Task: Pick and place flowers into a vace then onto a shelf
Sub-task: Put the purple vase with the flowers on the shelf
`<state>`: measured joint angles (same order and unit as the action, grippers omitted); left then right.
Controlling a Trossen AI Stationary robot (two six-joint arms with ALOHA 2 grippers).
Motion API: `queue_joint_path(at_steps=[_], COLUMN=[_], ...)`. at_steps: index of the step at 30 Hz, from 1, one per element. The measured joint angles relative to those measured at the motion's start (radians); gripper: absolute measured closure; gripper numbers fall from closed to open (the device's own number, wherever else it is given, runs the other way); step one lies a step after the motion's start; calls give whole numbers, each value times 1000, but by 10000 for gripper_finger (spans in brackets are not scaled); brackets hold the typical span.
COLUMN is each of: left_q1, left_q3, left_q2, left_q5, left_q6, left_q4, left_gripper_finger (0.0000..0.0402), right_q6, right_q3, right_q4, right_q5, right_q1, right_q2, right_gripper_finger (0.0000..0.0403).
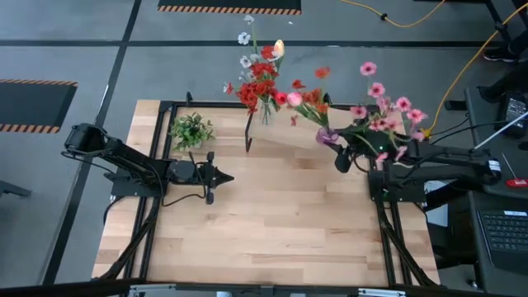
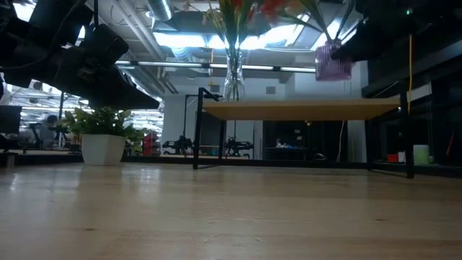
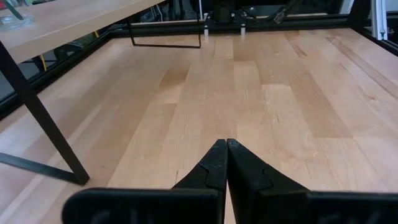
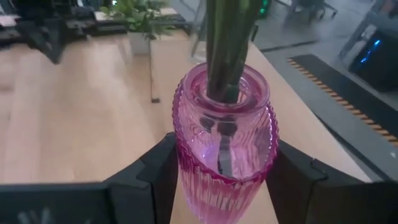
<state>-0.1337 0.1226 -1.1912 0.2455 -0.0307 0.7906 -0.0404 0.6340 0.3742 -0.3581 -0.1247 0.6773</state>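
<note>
Fingers of my left gripper [image 3: 226, 163] are pressing shut with nothing between them, hovering well above the bare wood of the surface [image 1: 280, 223] on the left side, pointing toward the middle. Farther across, my right gripper [image 4: 224, 180] is clamping its two dark fingers [image 4: 158, 171] against opposite sides of a ribbed pink vase [image 4: 225, 146], jaws standing wide around the glass. In the low view that vase [image 2: 332, 61] is hanging in the air above the right end of the shelf [image 2: 299, 110], not touching the board. Green stalks are rising out of its neck, and from above the pink flowers [image 1: 384, 111] are fanning out over the right gripper [image 1: 340, 157] near the far right corner of the surface. I am seeing the shelf as a light-wood board on thin black legs, standing at the far edge. Toward its left end a clear glass vase [image 2: 232, 76] is already sitting upright on the board, carrying red, white and orange blooms [image 1: 260, 78]. Beside the shelf, at the far left, a small green plant [image 1: 191, 130] is standing in a white pot [image 2: 102, 149].
</note>
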Motion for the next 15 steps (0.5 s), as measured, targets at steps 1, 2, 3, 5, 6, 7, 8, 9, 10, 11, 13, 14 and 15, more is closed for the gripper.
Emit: queue_joint_path(at_steps=[1,2,3,5,6,7,8,9,10,11,13,14,15], left_q1=[0,0,0,0,0,0,0,0,0,0,0,0,0], left_q3=[0,0,0,0,0,0,0,0,0,0,0,0,0], left_q2=[0,0,0,0,0,0,0,0,0,0,0,0,0], left_q5=[0,0,0,0,0,0,0,0,0,0,0,0,0], left_q6=[0,0,-1,-6,-6,-6,-6,-6,-7,-7,-8,-8,-8], left_q4=[0,0,0,0,0,0,0,0,0,0,0,0,0], left_gripper_finger=[400,400,400,400,399,398,399,400,400,400,400,399,399], right_q6=[16,18,17,18,20,21,21,22,21,19,19,19,20], right_q3=[-17,-30,-43,-62,-69,-74,-80,-88,-96,-105,-123,-131,-138], right_q4=[-12,-10,-9,-32,-43,-52,-53,-52,-52,-52,-80,-101,-114], right_q5=[10,12,12,17,27,36,41,43,43,44,66,79,86], right_q1=[-20,-40,-58,-85,-95,-106,-115,-124,-134,-142,-156,-162,-166], right_q2=[-9,-20,-30,-48,-56,-64,-69,-73,-76,-78,-78,-78,-78], right_gripper_finger=[216,216,216,216,216,216,216,216,216,216,216,216,216])
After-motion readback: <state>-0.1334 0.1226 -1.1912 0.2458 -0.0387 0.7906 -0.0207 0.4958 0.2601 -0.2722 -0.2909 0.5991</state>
